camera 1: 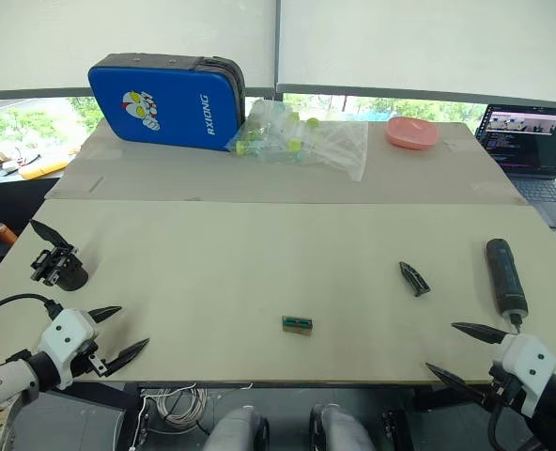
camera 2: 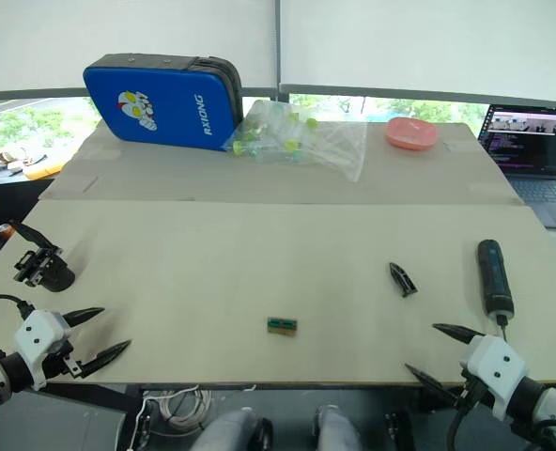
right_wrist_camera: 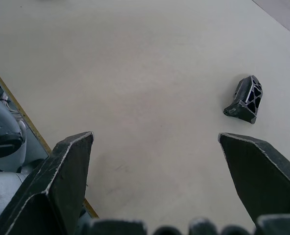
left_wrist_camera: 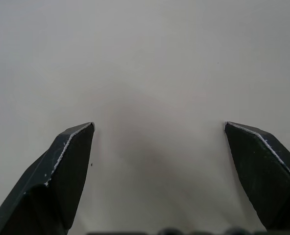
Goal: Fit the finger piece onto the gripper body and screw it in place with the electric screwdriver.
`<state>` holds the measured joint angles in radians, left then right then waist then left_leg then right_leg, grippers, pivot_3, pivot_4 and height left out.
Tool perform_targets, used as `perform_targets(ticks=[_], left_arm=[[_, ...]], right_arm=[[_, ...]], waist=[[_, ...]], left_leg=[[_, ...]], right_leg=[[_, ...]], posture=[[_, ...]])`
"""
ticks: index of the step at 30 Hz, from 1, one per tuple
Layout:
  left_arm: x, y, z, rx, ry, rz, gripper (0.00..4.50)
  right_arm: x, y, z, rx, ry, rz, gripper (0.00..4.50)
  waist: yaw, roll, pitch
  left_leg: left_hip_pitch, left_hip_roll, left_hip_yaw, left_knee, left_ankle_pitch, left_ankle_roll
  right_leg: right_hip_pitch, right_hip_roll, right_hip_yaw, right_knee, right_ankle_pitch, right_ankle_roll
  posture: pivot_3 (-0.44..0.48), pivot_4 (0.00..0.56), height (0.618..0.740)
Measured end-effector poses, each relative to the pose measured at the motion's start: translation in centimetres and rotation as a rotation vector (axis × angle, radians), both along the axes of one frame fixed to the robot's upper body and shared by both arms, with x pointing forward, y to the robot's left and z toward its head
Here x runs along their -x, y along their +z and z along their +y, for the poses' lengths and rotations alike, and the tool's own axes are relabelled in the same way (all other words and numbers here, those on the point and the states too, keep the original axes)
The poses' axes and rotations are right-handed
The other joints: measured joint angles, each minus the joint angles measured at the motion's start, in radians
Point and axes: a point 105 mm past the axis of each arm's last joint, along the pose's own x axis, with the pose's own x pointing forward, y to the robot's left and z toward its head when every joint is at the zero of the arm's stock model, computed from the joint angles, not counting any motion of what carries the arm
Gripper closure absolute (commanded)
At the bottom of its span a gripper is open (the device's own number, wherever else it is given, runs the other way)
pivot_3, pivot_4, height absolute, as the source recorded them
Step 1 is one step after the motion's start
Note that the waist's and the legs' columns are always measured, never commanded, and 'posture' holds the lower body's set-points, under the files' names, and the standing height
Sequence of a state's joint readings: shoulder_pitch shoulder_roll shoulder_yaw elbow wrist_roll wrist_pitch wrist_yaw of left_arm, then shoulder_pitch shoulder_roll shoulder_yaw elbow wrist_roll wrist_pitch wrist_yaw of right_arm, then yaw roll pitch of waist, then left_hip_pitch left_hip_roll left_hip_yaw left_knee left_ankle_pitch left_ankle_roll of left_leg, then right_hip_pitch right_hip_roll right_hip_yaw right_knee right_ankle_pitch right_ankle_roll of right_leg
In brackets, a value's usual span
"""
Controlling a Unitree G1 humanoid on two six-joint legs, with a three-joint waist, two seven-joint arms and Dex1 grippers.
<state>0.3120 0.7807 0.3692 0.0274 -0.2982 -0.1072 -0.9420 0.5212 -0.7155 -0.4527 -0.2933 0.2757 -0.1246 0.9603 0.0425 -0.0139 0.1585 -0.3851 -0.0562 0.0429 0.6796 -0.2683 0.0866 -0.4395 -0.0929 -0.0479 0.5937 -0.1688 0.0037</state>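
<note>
The finger piece (camera 1: 414, 279), a small black wedge, lies on the beige table right of centre; it also appears in the right wrist view (right_wrist_camera: 245, 99). Further right lies the electric screwdriver (camera 1: 506, 275), a thick black cylinder with its bit toward the front edge. The gripper body (camera 1: 57, 263), a chunky black block with a pointed finger, sits at the far left. My left gripper (camera 1: 132, 327) hangs open at the front left edge, just in front of the gripper body. At the front right, my right gripper (camera 1: 441, 347) is open, close to the screwdriver's tip. Neither holds anything.
A tiny green-and-brown block (camera 1: 297, 324) lies near the front edge at centre. At the back stand a blue case (camera 1: 165, 101), a plastic bag of bottles (camera 1: 297, 139) and a pink bowl (camera 1: 411, 132). A laptop (camera 1: 532, 141) sits off to the right.
</note>
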Motion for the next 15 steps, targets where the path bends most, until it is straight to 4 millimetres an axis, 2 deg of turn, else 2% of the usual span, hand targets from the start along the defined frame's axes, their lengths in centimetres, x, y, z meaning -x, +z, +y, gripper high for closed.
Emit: perform_targets(ticks=[4,8,12,15], left_arm=[[0.0,-0.1,-0.1,0.02,0.01,-0.006,0.03],[0.2,-0.6,-0.3,0.12,0.085,-0.007,0.03],[1.3,-0.6,1.6,0.229,0.275,-0.044,0.03],[2.6,-0.5,4.1,0.334,0.486,-0.114,0.03]], right_arm=[[-0.8,0.2,0.4,-0.014,0.017,-0.022,0.0],[-2.8,1.4,2.2,-0.125,-0.001,-0.073,0.0],[-3.2,3.1,5.5,-0.242,0.082,-0.141,0.0],[-2.9,4.7,9.0,-0.357,0.207,-0.232,0.0]], waist=[[-0.002,0.0,0.0],[-0.006,-0.001,0.001],[-0.005,-0.001,0.001],[-0.005,-0.002,0.002]], left_leg=[[0.0,0.0,0.0,0.0,0.0,0.0],[0.0,0.0,0.0,0.0,0.0,0.0],[0.0,0.001,0.0,0.0,0.0,-0.001],[0.0,0.001,0.0,0.0,-0.001,0.0]], right_leg=[[0.0,0.0,0.0,0.0,0.0,0.0],[-0.001,0.0,0.0,0.001,0.0,0.001],[-0.001,0.0,-0.002,0.001,0.001,0.002],[-0.001,0.0,-0.002,0.0,0.002,0.004]], posture=[[0.0,0.15,0.74],[0.0,0.15,0.74],[0.0,0.15,0.74],[0.0,0.15,0.74]])
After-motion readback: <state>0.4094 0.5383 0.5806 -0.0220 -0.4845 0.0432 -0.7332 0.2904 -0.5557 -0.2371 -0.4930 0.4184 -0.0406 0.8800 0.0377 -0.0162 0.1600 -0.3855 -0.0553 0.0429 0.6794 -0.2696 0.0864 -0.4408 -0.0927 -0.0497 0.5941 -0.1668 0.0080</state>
